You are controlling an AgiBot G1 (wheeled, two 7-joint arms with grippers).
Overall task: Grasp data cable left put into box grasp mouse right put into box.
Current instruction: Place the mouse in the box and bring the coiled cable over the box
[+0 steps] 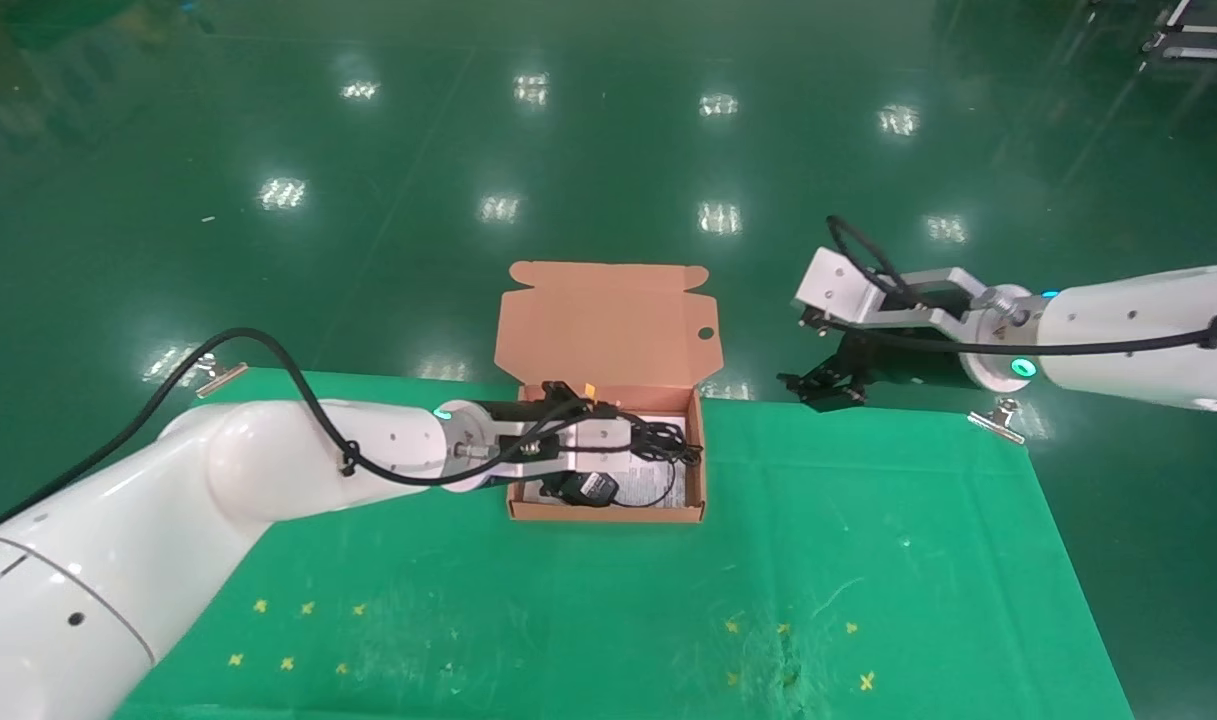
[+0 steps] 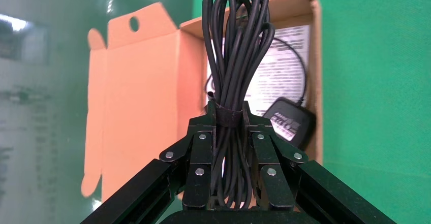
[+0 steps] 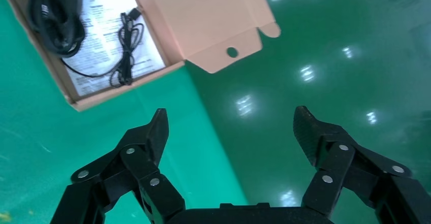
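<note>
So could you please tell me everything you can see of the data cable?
The data cable is thin, black and rubbery-looking, wound into a long bundle of loops cinched by a dark band. The left claw is shut on it at that band, holding it over the open box. No plug shows.

An industrial hall: glossy green floor (image 1: 608,150) mirroring ceiling lights, clipped green cloth (image 1: 868,560) over the table.

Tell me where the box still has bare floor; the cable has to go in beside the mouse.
Bare sheet shows mid-box, between the mouse and its cord. The lid-side half is crowded: the left gripper holds the data cable there.
</note>
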